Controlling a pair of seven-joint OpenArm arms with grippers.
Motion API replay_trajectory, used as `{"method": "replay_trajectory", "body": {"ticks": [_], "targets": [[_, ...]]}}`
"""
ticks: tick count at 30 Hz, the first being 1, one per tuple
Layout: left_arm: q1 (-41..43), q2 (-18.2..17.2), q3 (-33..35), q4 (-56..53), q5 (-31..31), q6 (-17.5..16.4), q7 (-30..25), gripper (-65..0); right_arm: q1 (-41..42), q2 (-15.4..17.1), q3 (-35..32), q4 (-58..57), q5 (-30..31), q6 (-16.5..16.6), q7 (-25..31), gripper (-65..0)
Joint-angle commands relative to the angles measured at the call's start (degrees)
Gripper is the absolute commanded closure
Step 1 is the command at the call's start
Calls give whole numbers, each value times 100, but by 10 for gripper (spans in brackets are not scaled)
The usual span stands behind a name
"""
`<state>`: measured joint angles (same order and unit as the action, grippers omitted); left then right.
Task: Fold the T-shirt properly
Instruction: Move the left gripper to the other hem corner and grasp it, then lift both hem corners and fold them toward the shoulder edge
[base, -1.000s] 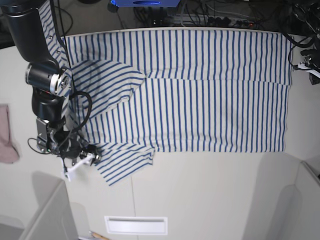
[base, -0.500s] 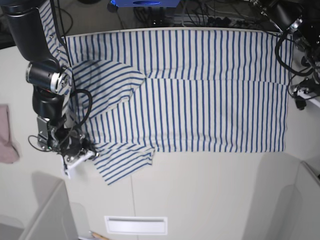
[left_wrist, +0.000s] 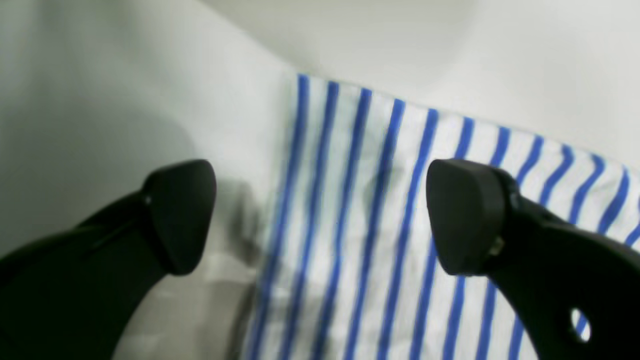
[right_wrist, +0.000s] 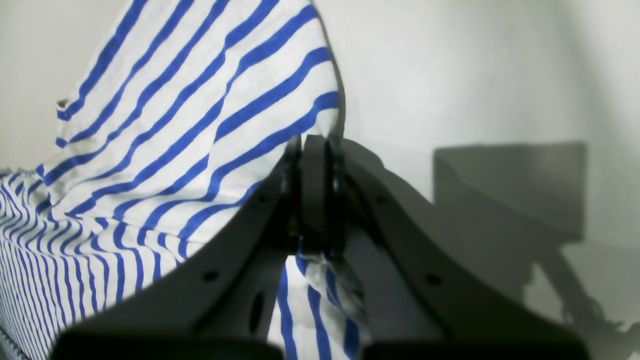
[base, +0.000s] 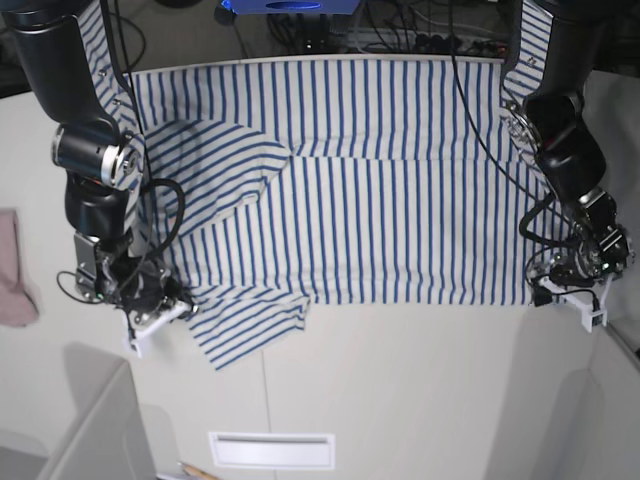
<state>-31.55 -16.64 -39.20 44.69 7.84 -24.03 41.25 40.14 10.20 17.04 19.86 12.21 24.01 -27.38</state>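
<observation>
The white T-shirt with thin blue stripes lies spread across the table, one sleeve folded in over the body at the left. At the shirt's near left sleeve, my right gripper is shut on the fabric. In the right wrist view the jaws are pressed together with a raised fold of the T-shirt pinched between them. My left gripper hangs at the shirt's near right corner. The left wrist view shows it open, straddling the T-shirt's corner with nothing held.
A pink cloth lies at the table's far left edge. Cables and a blue box crowd the back edge. Grey panels rise at the near left and near right corners. A white slot sits in the tabletop near the front.
My left arm has come in from the right and dropped to the shirt's near right corner with its jaws open. My right gripper has shut on the sleeve.
</observation>
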Motion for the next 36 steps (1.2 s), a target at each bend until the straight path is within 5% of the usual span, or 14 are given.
{"method": "replay_trajectory", "body": {"ticks": [1, 7, 22, 27, 36], "targets": [[-322, -169, 12, -139, 47, -1, -288, -650, 131, 49, -3, 41, -73, -41, -89, 0], [-665, -415, 12, -1071, 161, 852, -956, -650, 140, 49, -3, 41, -73, -41, -89, 0], [-656, -432, 100, -1343, 205, 843, -1000, -650, 149, 40, -3, 49, -73, -41, -89, 0], [-832, -494, 971, -2390, 153, 843, -1747, -650, 184, 40, -3, 49, -73, -41, -98, 0], [-876, -634, 812, -2486, -199, 852, -1844, -650, 193, 57, -11, 49, -73, -41, -98, 0]]}}
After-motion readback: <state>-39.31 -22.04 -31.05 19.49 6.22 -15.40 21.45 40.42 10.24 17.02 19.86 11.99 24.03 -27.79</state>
